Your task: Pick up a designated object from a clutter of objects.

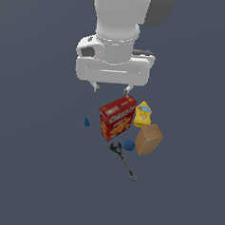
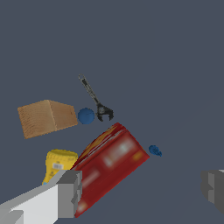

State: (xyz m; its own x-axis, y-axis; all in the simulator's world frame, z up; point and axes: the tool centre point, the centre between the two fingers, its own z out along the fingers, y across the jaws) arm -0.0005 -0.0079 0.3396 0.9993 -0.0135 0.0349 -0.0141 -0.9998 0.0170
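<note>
Hand [image 1: 111,89] wide open and holding nothing, high above red box [image 1: 117,117], tan block [image 1: 148,139] at the clutter's edge, blue ball [image 1: 129,144] just beside it

you see the cracker box [image 1: 117,117] in the middle of the clutter. the container [image 1: 143,114] stands just beside it on the exterior view's right. the wooden block [image 1: 148,139] is in front of the container, the ball [image 1: 128,144] just beside its left. the wrench [image 1: 123,161] lies nearest the camera, and the tiny piece [image 1: 86,122] is apart on the left.
</note>
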